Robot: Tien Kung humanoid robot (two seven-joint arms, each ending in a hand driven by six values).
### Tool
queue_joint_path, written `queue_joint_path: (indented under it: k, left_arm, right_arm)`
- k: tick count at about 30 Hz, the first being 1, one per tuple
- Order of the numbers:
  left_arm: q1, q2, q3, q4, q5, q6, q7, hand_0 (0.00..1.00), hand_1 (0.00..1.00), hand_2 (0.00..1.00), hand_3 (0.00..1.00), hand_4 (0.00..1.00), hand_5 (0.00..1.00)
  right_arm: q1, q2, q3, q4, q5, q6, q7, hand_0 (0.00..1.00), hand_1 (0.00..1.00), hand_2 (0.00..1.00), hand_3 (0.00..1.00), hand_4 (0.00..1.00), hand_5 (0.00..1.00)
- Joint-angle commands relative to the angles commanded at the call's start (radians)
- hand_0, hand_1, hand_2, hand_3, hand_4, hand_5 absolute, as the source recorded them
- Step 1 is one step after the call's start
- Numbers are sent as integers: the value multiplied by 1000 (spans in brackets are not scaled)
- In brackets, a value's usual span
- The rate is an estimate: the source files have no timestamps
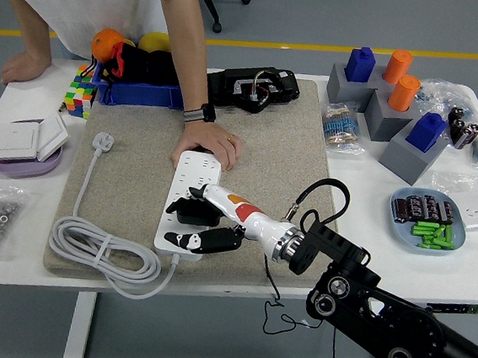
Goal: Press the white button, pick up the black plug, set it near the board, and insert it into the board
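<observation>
Your right hand [204, 220] reaches in from the lower right over the white power strip [188, 201], which lies on the grey felt mat [259, 147] on the white table [361, 233]. The fingers are curled around the black plug [187, 210], which sits on the strip's middle section; whether it is seated in a socket you cannot tell. The thumb and lower fingers [207, 242] lie along the strip's near end.

A person stands at the far side; one hand [210, 148] rests on the strip's far end, pinning it to the mat. The other hand [23, 66] leans on the table's far left corner.

The strip's white cable [100, 254] coils at the mat's near left, its white plug [102, 141] lying further up the left edge.

A Rubik's cube [77, 97] sits beside a blue tray [141, 93] at far left. A blue dish of batteries [426, 219] sits at right.
</observation>
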Motion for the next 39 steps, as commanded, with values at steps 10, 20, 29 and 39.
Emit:
queue_joint_path:
  k: [10, 20, 29, 39]
  left_arm:
    - [1, 0, -1, 0, -5, 1, -1, 621, 624, 631, 686, 521, 373]
    - [0, 0, -1, 0, -4, 2, -1, 621, 625, 630, 686, 523, 375]
    - [-1, 0, 2, 0, -7, 1, -1, 623, 624, 630, 687, 524, 376]
    - [-3, 0, 18, 0, -18, -6, 2, 623, 625, 631, 687, 524, 376]
  right_arm:
    - [-11, -9, 6, 9, -2, -1, 1, 802, 724, 692, 601, 820, 409]
    - [-4, -2, 8, 7, -5, -2, 2, 798, 720, 691, 597, 820, 404]
    - [9, -23, 66, 64, -39, 0, -7, 799, 720, 689, 597, 819, 401]
    - [-47, -73, 254, 140, -123, -15, -4, 810, 727, 690, 628, 829, 399]
